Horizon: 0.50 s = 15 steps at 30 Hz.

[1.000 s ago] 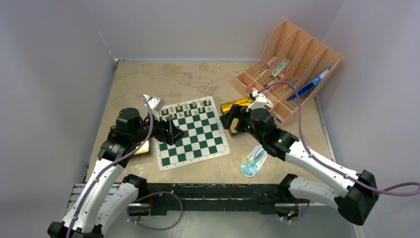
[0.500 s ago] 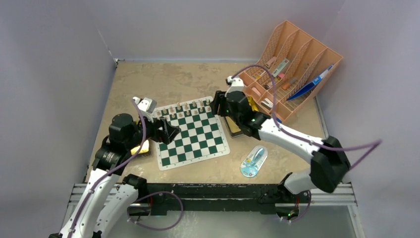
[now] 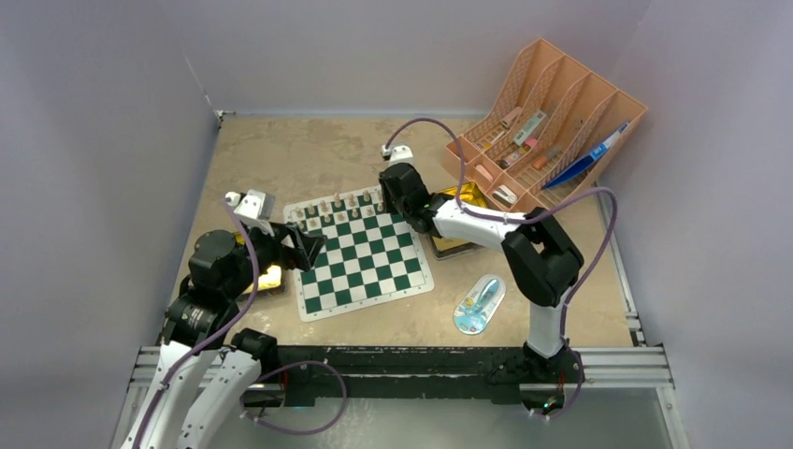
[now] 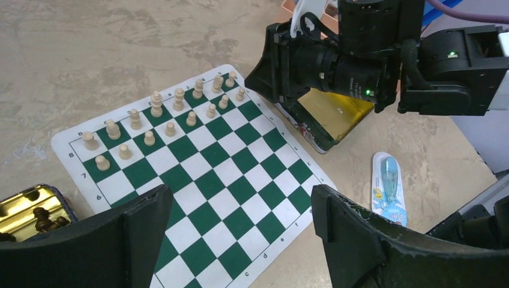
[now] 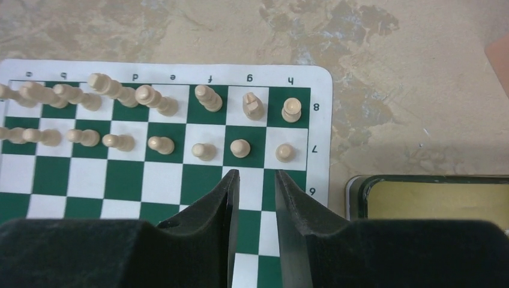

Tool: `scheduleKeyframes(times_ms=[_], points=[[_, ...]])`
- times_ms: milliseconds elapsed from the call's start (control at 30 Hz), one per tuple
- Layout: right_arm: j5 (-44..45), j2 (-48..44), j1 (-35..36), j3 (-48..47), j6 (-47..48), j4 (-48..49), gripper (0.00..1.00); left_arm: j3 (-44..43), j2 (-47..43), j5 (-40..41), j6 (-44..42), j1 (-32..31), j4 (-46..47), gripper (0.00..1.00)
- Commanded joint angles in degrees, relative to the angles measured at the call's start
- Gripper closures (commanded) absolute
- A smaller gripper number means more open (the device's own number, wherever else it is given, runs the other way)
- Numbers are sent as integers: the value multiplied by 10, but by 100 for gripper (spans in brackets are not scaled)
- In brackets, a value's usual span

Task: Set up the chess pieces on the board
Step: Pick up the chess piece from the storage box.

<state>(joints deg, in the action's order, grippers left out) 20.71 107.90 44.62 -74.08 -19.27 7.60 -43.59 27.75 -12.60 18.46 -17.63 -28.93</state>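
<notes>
We are holding our left gripper (image 4: 240, 207) wide open and empty, low over the board (image 4: 198, 180). Our right gripper (image 5: 253, 180), arm outstretched, is hovering as a narrow empty slit just below the cream chess pieces (image 5: 204, 150) in mid-frame.

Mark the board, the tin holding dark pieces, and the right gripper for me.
board (image 4: 240, 195): left wrist view, bare middle squares.
tin (image 4: 19, 207): left wrist view, gold inner floor.
right gripper (image 5: 256, 177): right wrist view, midway between fingertips.

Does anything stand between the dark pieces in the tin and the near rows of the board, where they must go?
Nothing visible does. The dark pieces lie in the gold tin just left of the board, whose two near rows are bare in the top view.
</notes>
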Motion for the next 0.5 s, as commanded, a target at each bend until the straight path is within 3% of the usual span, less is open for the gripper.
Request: scheduleKeyframes(times_ms=[0,200,367,467], points=[[22,10,2,-39,21,4,69,-8,-5,26,4,4,6,15],[16,17,2,-48,30,5,69,-8,-2,45,11,4,1,15],[-4,-17,2,-49,23,-13,68,-25,41,253,136,4,-62,19],[-21,-54,3,-35,24,-7,68,-39,96,309,172,4,-88,24]])
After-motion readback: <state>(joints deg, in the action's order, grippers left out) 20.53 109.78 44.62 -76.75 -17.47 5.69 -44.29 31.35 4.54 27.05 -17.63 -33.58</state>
